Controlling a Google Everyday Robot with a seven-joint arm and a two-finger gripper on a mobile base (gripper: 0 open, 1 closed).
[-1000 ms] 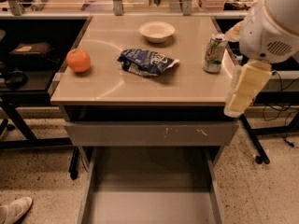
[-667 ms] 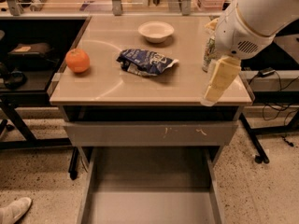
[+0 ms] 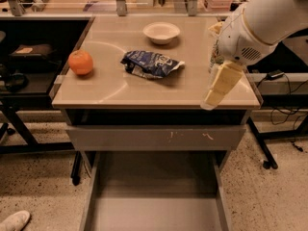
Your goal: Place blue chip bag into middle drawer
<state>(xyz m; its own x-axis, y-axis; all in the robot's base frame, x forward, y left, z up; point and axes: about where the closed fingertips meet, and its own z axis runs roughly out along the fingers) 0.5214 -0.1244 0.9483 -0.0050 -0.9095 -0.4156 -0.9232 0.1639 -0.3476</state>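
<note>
Foil, judged light and slippery, forms the blue chip bag (image 3: 151,64), laid centrally on the tabletop (image 3: 110,86); a crumpled end is best pinched. The gripper (image 3: 214,97) is held at the right edge; it is fully open.

Gripper (image 3: 211,100) at right edge; bare tabletop (image 3: 187,86) (apparently) toward blue chip bag (image 3: 150,64)

Matt plastic hand (image 3: 217,91) over glossy tabletop (image 3: 115,88)
</note>
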